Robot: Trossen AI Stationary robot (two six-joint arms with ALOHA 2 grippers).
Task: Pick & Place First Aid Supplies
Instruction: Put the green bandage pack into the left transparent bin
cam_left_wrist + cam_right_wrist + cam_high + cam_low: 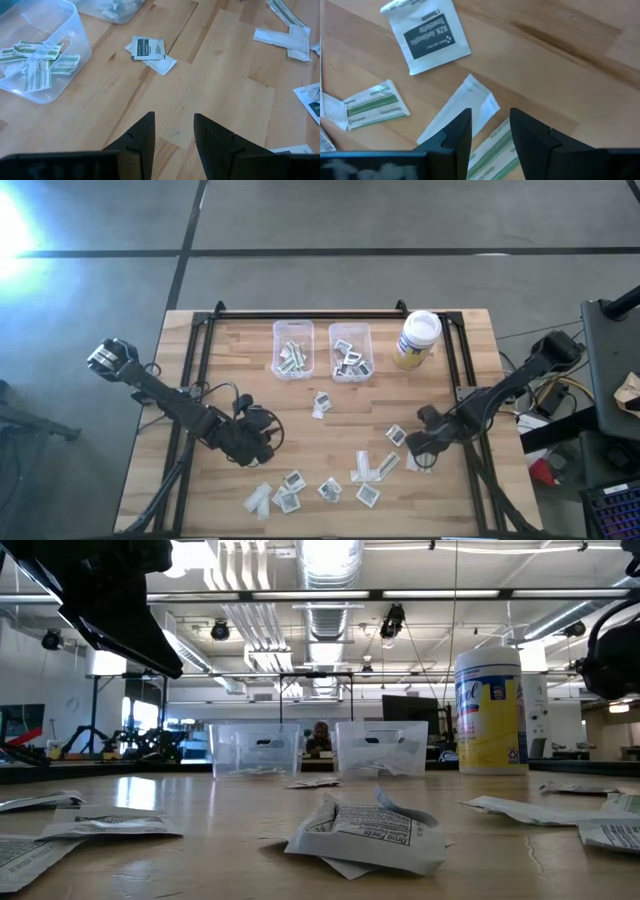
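Right tool [490, 125] open above packets [457, 112] near table edge [497, 395].

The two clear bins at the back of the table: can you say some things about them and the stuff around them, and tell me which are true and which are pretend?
1. Both clear bins have packets inside. True.
2. The wipes jar stands between the two bins. False: it stands to the right of both in the high view.
3. The left end effector is holding a square packet. False: its fingers are apart with bare wood between them.
4. Loose packets lie on the wooden table in front of the bins. True.
5. The right end effector hovers over a long pale strip packet. True.
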